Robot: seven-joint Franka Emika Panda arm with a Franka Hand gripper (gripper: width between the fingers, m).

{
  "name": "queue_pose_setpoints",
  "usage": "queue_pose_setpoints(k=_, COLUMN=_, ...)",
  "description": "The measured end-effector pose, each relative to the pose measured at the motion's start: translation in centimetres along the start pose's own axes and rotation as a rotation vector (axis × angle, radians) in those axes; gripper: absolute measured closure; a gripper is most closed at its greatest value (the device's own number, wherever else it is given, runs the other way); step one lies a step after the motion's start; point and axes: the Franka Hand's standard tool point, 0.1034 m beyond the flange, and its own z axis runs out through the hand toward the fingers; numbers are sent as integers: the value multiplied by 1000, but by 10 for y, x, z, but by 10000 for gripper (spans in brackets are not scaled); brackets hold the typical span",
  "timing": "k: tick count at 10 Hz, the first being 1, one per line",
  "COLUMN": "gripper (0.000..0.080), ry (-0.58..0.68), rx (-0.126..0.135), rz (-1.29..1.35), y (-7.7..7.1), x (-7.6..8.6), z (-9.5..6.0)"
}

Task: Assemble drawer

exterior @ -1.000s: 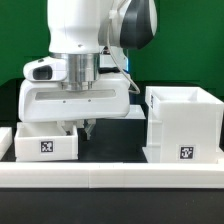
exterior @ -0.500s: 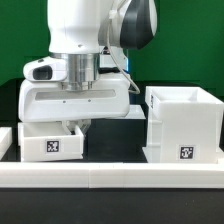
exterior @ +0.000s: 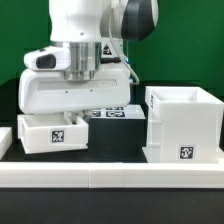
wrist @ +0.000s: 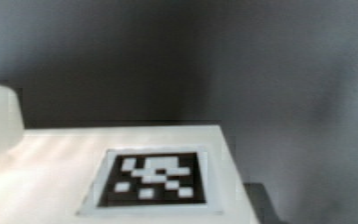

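Note:
A small white drawer tray (exterior: 52, 134) with a black-and-white tag on its front hangs slightly tilted just above the black table at the exterior view's left. My gripper (exterior: 76, 116) is shut on the tray's right-hand wall; the fingertips are mostly hidden by the hand and the tray. The tall white casing (exterior: 186, 125), open at the top and tagged low on its front, stands to the exterior view's right, apart from the tray. The wrist view shows a white tray surface with a tag (wrist: 155, 180) close up, and no fingers.
A second white part (exterior: 5, 139) shows at the exterior view's far left edge. The marker board (exterior: 112, 113) lies behind the hand. A low white border wall (exterior: 110, 176) runs along the front. Cables hang beside the arm.
The hand has risen, and the tray has come up with it, moved right and tilted. The marker board behind is now uncovered.

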Motion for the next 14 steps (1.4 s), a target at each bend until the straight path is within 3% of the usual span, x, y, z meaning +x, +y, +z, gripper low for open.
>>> queue_pose_setpoints(k=1, gripper=758, ry=-8, rx=12, rz=-60, y=1, x=-3, z=-3)
queue_pose_setpoints(k=6, gripper=758, ry=-15, rx=11, rz=-256, y=3, x=-6, z=1)
queue_pose_setpoints(k=7, gripper=758, ry=-13, rx=-7, rz=-409, y=5, x=-4, z=3)
queue_pose_setpoints(k=10, gripper=758, ry=-31, rx=-6, rz=-660, y=-14, x=3, z=6)
queue_pose_setpoints(k=14, gripper=758, ry=-45, rx=-8, rz=-901, y=-11, x=0, z=7)
